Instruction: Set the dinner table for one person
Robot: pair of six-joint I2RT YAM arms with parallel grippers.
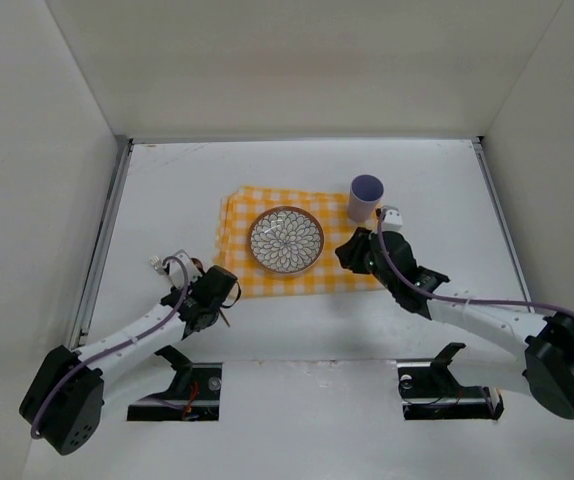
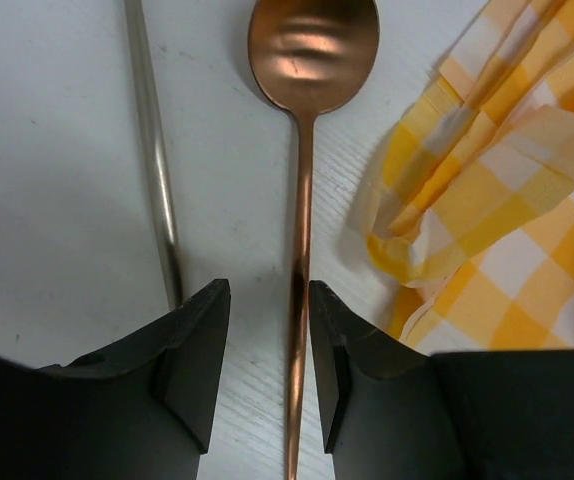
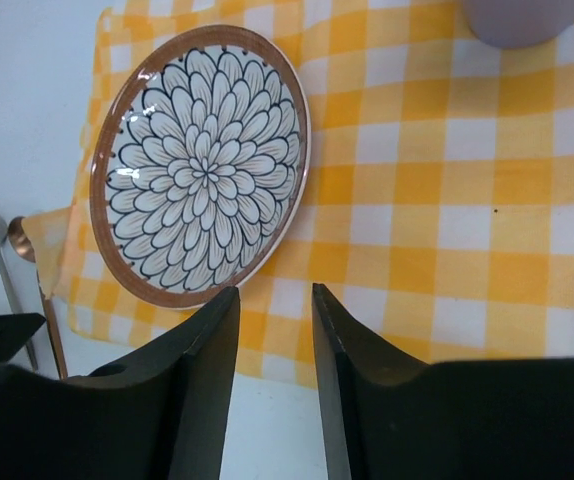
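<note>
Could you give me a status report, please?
Left gripper open astride copper spoon handle, fork alongside. Right gripper open, empty, over checked cloth. Plate and cup on cloth, dinner table partly set. Nothing blocking.

White dinner table, yellow checked cloth, copper spoon, silver fork alongside

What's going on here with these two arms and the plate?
Two robot arms are laying a place setting. A flower-patterned plate sits on a yellow checked cloth, a purple cup at the cloth's far right corner. The left arm has its jaws open astride the handle of a copper spoon lying on the white table beside a fork. The right arm hovers by the plate, jaws open and empty.
</note>
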